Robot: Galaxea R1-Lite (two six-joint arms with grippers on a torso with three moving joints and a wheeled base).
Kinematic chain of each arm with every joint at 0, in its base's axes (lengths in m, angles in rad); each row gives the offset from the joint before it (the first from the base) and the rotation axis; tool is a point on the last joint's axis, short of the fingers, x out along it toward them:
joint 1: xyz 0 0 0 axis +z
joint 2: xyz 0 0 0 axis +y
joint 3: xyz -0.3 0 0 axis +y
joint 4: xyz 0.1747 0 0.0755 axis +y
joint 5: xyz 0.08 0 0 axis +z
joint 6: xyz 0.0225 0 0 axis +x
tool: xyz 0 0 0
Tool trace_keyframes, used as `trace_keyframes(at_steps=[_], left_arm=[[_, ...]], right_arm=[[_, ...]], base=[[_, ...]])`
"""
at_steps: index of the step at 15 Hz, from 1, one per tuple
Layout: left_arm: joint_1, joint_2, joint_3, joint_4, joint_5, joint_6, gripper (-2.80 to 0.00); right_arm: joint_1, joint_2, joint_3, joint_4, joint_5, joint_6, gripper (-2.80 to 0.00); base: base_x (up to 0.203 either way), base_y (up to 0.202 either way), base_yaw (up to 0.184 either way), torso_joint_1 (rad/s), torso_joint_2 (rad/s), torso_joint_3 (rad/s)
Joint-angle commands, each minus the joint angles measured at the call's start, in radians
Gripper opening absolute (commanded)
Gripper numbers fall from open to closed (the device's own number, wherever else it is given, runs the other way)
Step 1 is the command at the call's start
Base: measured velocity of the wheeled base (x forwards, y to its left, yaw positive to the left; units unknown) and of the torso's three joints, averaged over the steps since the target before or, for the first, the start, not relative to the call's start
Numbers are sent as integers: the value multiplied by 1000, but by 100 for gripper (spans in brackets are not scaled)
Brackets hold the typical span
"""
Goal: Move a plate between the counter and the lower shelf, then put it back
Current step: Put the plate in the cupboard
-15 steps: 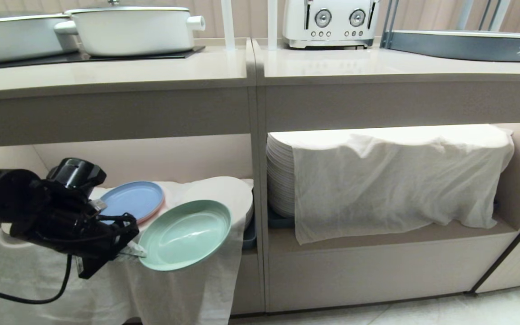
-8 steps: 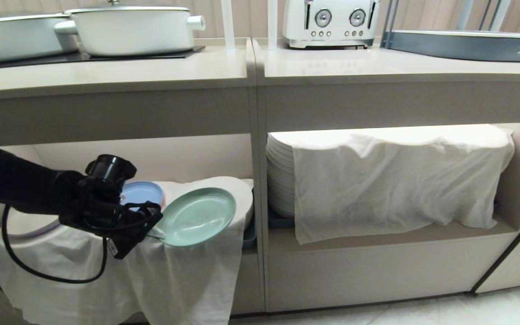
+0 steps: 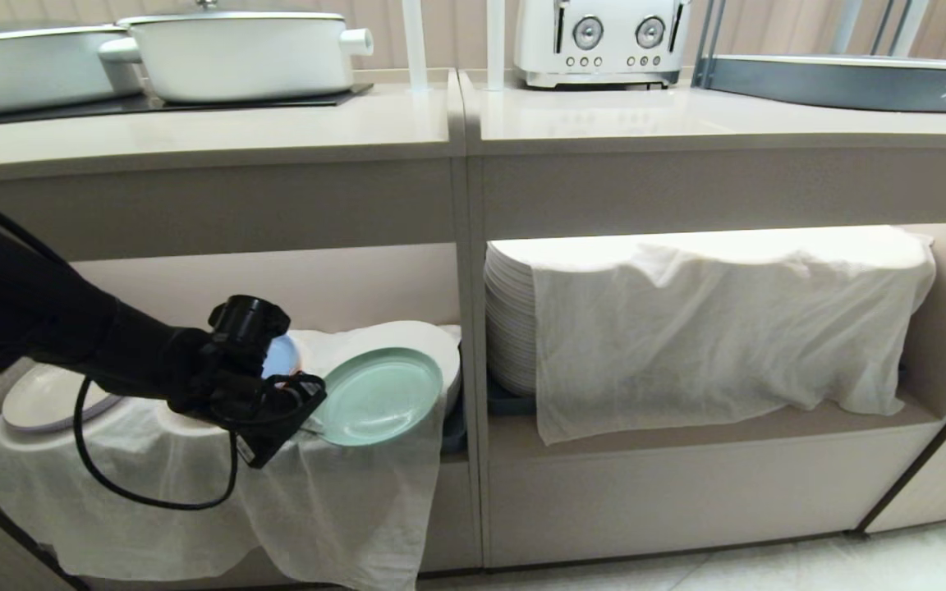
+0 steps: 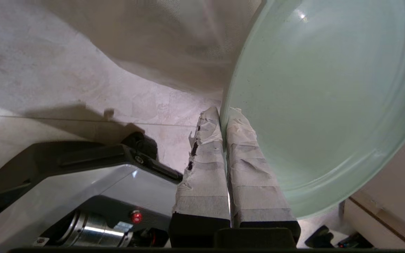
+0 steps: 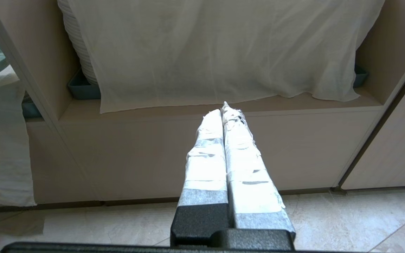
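The mint-green plate (image 3: pixel 378 396) hangs tilted toward me over the cloth-draped stack at the right end of the lower shelf's left compartment. Whether it rests on the cloth I cannot tell. My left gripper (image 3: pixel 313 423) is shut on the plate's left rim. In the left wrist view the taped fingers (image 4: pixel 202 154) pinch the rim of the plate (image 4: pixel 322 98), one on each face. My right gripper (image 5: pixel 225 109) is shut and empty, parked low in front of the lower shelf (image 3: pixel 686 427). The counter (image 3: pixel 276 123) runs above.
A blue plate (image 3: pixel 282 355) peeks out behind my left wrist and a cream plate (image 3: pixel 42 398) lies at the far left. White cloth (image 3: pixel 686 328) covers a tall plate stack on the right. Pots (image 3: pixel 235 49), a toaster (image 3: pixel 600 41) and a grey-blue tray rack (image 3: pixel 851 82) stand on the counter.
My left arm has carried the plate right and further in over the shelf. The plate is still tilted toward me. The blue plate is now mostly hidden.
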Motion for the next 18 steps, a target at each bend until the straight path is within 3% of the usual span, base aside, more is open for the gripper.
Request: trace_keyframes(at_steps=[1,6,13,18], left_arm=[[-5,50,-50,-2,23,-30,-280],[-12,94,-125,0,46,-105,-280],[-45,150,-193,4,153,-167,-280],[-61,171,-209,4,191,-173,-280]], right_arm=[[0,0,0,0,-1,0,-280],[0,0,0,0,-1,0,-280],[0,0,0,0,-1,0,-280],[0,0,0,0,-1,0,-280]], base=[[0,0,0,0,0,0],[0,0,0,0,0,0],[0,0,0,0,0,0],[0,0,0,0,0,0]])
